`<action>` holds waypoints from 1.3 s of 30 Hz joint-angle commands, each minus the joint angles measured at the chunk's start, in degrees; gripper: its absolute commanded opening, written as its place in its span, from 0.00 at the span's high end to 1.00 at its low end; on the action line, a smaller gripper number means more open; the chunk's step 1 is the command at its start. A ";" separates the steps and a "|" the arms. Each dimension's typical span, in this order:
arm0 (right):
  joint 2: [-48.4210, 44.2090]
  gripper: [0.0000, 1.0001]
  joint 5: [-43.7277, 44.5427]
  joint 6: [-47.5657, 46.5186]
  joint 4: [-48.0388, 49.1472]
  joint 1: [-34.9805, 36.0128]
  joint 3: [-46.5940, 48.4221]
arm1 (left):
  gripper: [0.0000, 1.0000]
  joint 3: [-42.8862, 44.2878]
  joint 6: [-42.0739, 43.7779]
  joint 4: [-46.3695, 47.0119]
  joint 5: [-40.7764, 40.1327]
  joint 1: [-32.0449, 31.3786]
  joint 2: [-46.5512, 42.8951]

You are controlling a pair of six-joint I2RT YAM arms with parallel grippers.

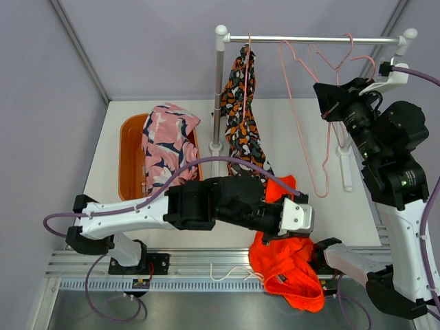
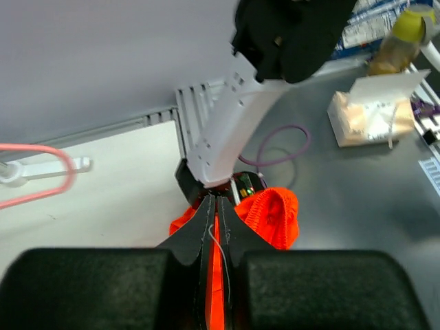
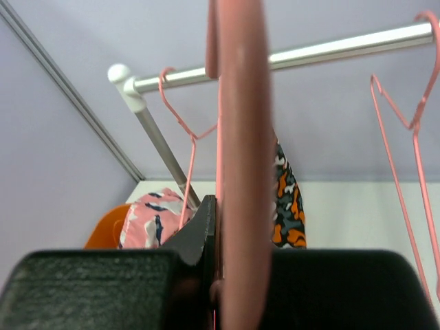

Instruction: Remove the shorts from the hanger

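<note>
Left end effector [image 2: 216, 210] is clamped on the orange shorts [image 1: 289, 268], draped beneath it. Right end effector [image 3: 218, 206] is closed on a pink hanger [image 3: 240, 137]; the black patterned shorts [image 1: 240, 117] are hung to its left.

I get bright, even, diffuse light across the top view. Shadows on the tabletop [image 1: 302, 137] are faint and soft-edged, and the only glare is a thin glint along the rail [image 1: 309, 39]. The orange shorts [image 1: 289, 268] read so saturated that their folds nearly drown in the colour. That view is sharp to its corners, though the wall seams lean outward. In the left wrist view the left gripper [image 2: 217, 227] is a dark, soft-focus mass along the bottom edge, and the steel surface [image 2: 357, 206] beyond carries a dull sheen. In the right wrist view the pink hanger [image 3: 240, 172] sits so near the lens that it smears into a wide blur. The right gripper [image 3: 206, 234] beneath it is grainy black, while the background stays fairly crisp.
</note>
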 commanded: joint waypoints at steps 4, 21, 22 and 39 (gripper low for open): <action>1.29 1.00 0.67 -0.74 0.58 0.37 5.49 | 0.95 2.29 2.69 -3.03 -11.04 -1.37 -5.87; -1.44 1.00 5.33 -4.25 -9.62 0.20 4.97 | 0.02 -29.25 -26.74 0.58 -19.91 -1.37 -1.75; -1.61 1.00 5.51 -4.43 -9.88 0.28 4.71 | 0.01 -30.49 -27.36 2.16 -19.01 -1.46 -1.57; -2.75 1.00 6.39 -5.04 -11.03 0.28 1.54 | 0.01 -31.91 -32.29 9.92 -14.78 -5.41 6.77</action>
